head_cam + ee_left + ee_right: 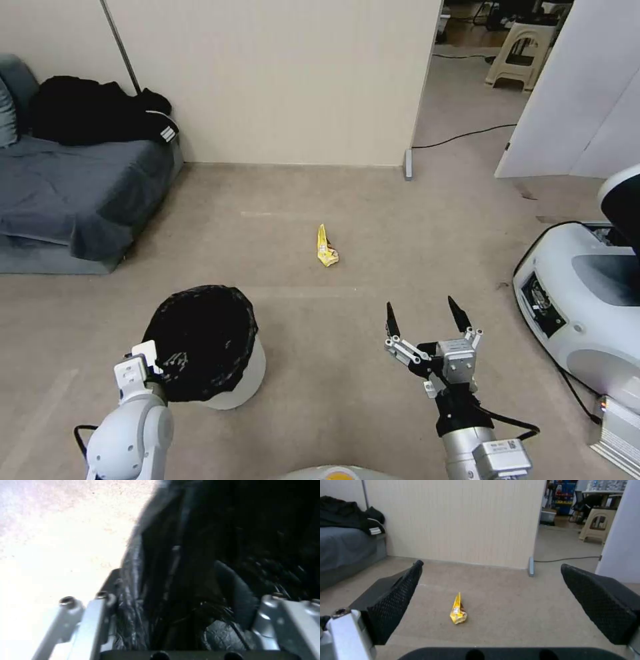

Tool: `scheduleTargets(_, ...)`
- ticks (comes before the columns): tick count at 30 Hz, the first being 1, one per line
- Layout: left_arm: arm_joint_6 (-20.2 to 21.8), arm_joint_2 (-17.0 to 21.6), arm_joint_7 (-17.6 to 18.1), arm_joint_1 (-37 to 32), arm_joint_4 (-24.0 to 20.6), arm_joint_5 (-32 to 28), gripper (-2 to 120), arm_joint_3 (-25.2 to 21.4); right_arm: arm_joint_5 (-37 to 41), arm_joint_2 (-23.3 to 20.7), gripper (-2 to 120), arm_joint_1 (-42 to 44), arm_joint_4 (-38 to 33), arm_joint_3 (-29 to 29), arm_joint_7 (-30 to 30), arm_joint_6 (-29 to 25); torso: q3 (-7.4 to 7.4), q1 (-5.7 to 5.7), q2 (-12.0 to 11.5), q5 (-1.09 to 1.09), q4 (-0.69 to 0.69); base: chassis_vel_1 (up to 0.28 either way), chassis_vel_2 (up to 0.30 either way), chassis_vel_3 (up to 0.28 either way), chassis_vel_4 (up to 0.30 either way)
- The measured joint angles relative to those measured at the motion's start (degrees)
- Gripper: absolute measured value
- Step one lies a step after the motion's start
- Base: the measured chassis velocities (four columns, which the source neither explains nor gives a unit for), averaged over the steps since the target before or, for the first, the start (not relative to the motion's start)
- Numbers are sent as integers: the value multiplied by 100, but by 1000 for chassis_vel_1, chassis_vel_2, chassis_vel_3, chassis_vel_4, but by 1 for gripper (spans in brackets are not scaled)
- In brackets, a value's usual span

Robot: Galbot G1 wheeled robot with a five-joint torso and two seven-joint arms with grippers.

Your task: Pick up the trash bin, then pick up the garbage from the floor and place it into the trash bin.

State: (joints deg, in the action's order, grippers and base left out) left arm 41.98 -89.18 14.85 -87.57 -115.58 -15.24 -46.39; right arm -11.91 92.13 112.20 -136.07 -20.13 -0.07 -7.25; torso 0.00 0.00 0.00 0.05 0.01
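The trash bin (220,373), a small white pail with a black bag liner (206,542) over its rim, sits tilted at the lower left of the head view. My left gripper (148,365) is closing on its near rim, one finger outside and one inside the liner (166,585). The garbage in sight is a crumpled yellow snack wrapper (326,248) lying on the bare floor ahead. My right gripper (424,312) hovers open above the floor, short of the wrapper (458,610), which lies left of centre between its black fingers (396,597) with nothing held.
A grey sofa (73,193) with dark clothing stands at the left. A beige partition wall (280,80) closes the back. A large white robot base (587,300) stands at the right. Past the doorway lie a black cable (460,138) and a stool (520,57).
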Motion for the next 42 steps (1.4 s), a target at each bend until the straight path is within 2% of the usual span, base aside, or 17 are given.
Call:
scheduleTargets(1, 0, 0, 0, 0, 0, 0, 54, 0, 0, 0, 100, 0, 0, 0, 0, 0, 0, 0, 0, 0, 0, 0, 0, 0, 0)
scheduleTargets(3, -3, 0, 17, 1, 46, -99, 43, -30, 6, 0, 100, 0, 1, 19, -1, 3, 0, 0, 0, 2, 1, 0, 0, 0, 0)
scheduleTargets(4, -3, 0, 17, 1, 46, -99, 43, -30, 6, 0, 100, 0, 1, 19, -1, 3, 0, 0, 0, 2, 1, 0, 0, 0, 0)
scheduleTargets(6, -5, 2, 52, -1, 63, -269, 33, -45, 34, 0, 100, 2, 0, 35, 17, 23, 0, 0, 1, 2, 1, 0, 0, 0, 0)
scheduleTargets(8, -6, 2, 67, -17, 64, -379, 28, -46, 33, 0, 100, 2, -13, 37, 44, 34, -1, 0, 2, 2, 0, 0, 0, 0, 0)
scheduleTargets(11, -8, -7, 87, -28, 76, -413, 25, -47, 24, 0, 100, 0, -17, 40, 77, 37, -1, 0, 2, 2, 0, 0, 0, 0, 0)
scheduleTargets(17, -10, -44, 136, -102, 38, -439, 25, 0, -16, 0, 100, -11, -29, 49, 146, 46, -1, 0, 2, 1, 0, 0, 0, 0, 0)
scheduleTargets(20, -10, -74, 163, -173, -116, -454, 22, 94, -65, 0, 100, -24, -46, 57, 204, 65, 0, 0, 2, -8, 0, 0, 0, 0, 0)
scheduleTargets(27, 14, -96, 347, -466, -682, -724, 8, 370, -188, 0, 100, -57, -127, 76, 343, 182, 1, 0, 0, -18, -2, 0, 0, 0, 0)
scheduleTargets(29, 33, -89, 404, -659, -966, -897, 2, 445, -196, 0, 100, -68, -166, 82, 376, 215, 2, 0, -1, -19, -3, 0, 0, 0, 0)
scheduleTargets(30, 44, -64, 455, -773, -1133, -1007, 2, 477, -206, 0, 100, -72, -190, 83, 381, 223, 2, 0, -1, -17, -4, 0, 0, 0, 0)
scheduleTargets(34, 47, -14, 494, -894, -1325, -1126, 2, 490, -213, 0, 100, -73, -212, 83, 384, 223, 2, 1, -1, -12, -4, 0, 0, 0, 0)
scheduleTargets(42, 43, 94, 783, -1309, -2227, -1528, 2, 540, -330, 0, 100, -70, -250, 97, 381, 178, 1, 0, -1, -5, -2, 0, 0, 0, 0)
